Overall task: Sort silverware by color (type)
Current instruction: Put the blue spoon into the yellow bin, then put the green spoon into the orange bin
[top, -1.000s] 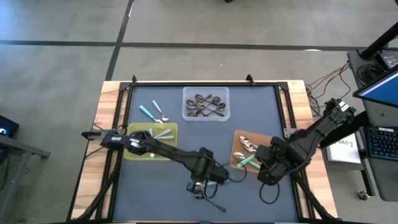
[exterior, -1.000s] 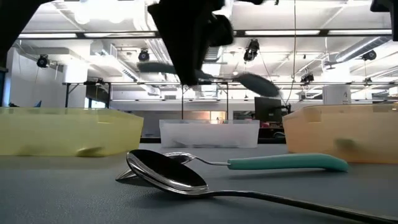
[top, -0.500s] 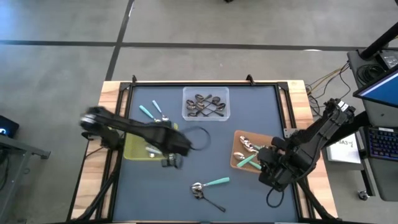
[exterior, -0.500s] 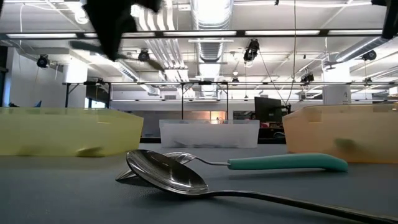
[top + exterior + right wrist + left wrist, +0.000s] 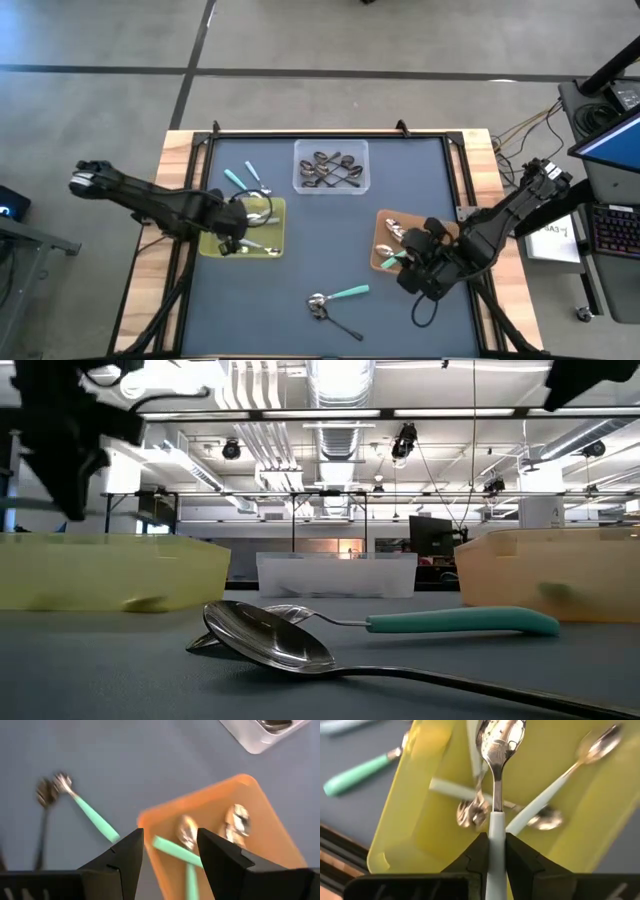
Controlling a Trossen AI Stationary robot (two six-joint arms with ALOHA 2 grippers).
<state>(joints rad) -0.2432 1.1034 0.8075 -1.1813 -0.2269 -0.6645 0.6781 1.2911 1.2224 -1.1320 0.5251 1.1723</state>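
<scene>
Holding a pale-blue-handled spoon (image 5: 494, 795) between my left gripper (image 5: 493, 851) fingers, I am hanging it over the yellow tray (image 5: 212, 240) at the table's left side. My left wrist view is showing the grip best: the two dark fingers are pressing on the smooth matte handle, and the polished oval bowl is pointing away, mirror-bright. Under it, inside the translucent yellow plastic, other pale-blue-handled spoons (image 5: 547, 795) are lying crossed over one another. From overhead my left gripper (image 5: 236, 243) is only showing as a dark mass over that tray, so the held spoon is hard to make out there.

My right gripper (image 5: 167, 851) is standing wide with nothing between its fingers, hovering at the near edge of the orange-brown tray (image 5: 260, 820). Its wrist view is showing a teal-green-handled spoon (image 5: 177, 851) and shiny spoon heads lying in that tray, details too small from above.

Overhead I am also seeing the clear tray (image 5: 331, 167) at the far side, holding a tangle of dark metal spoons (image 5: 333, 170), and two more coloured-handled pieces (image 5: 245, 180) lying loose on the dark blue mat (image 5: 330, 260) beside the yellow tray.

The low view is giving what no other does: a glossy all-metal spoon (image 5: 265, 635) lying bowl-up on the mat, with a teal-handled spoon (image 5: 460, 622) just behind it.
</scene>
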